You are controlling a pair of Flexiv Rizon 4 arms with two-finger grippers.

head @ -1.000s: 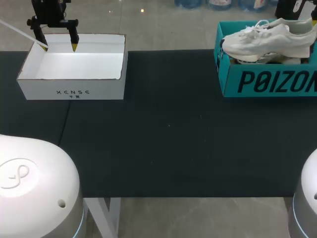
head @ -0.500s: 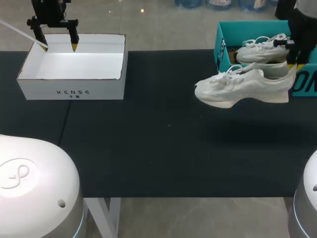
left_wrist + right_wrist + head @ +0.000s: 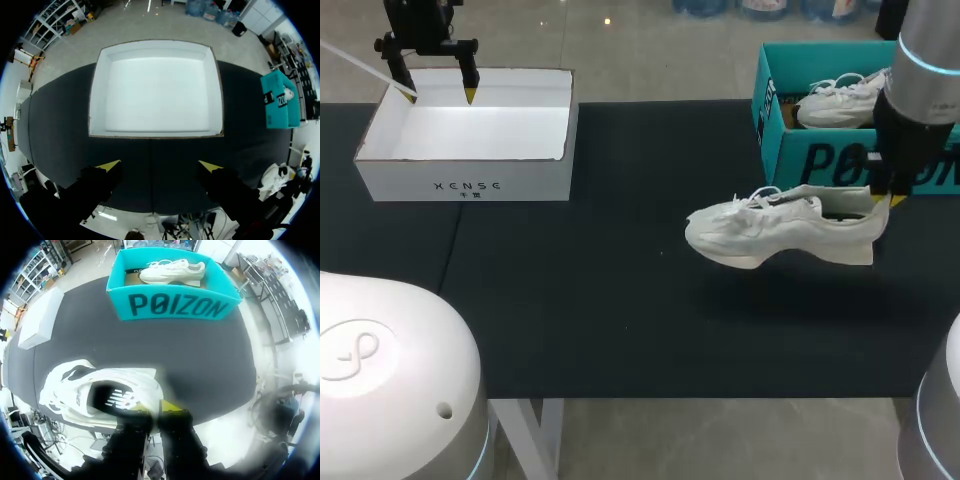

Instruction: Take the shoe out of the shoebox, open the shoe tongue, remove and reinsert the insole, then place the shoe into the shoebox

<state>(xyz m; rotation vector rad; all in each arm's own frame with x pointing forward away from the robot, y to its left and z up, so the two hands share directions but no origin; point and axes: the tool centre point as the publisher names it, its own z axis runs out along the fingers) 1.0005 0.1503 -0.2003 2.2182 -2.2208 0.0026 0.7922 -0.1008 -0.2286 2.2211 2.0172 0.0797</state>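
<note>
- Head view: the right gripper comes in from the right and hangs over the black table mat. Its yellow-tipped fingers are pinched close together on the heel collar of a white lace-up sneaker.
- The sneaker hangs level with its toe pointing left, clear of the mat, and its shadow lies below the sole. It is just in front of the teal cardboard shoebox with dark lettering.
- A second white sneaker lies inside the shoebox.
- At the far left corner the left gripper hovers over the back edge of an open white cardboard box. Its fingers are spread wide and hold nothing.
- Left wrist view: the left gripper has its two yellow tips far apart, with only mat between them. The white cardboard box sits ahead of the fingers, and the teal cardboard shoebox is well off to one side.
- Right wrist view: the right gripper has its fingers almost together, clamping the sneaker's heel rim from both sides.
- The white lace-up sneaker stretches away beside the fingers with its dark inside showing.
- Beyond it on the mat stands the teal cardboard shoebox with the second white sneaker inside. The white cardboard box lies further off.
</note>
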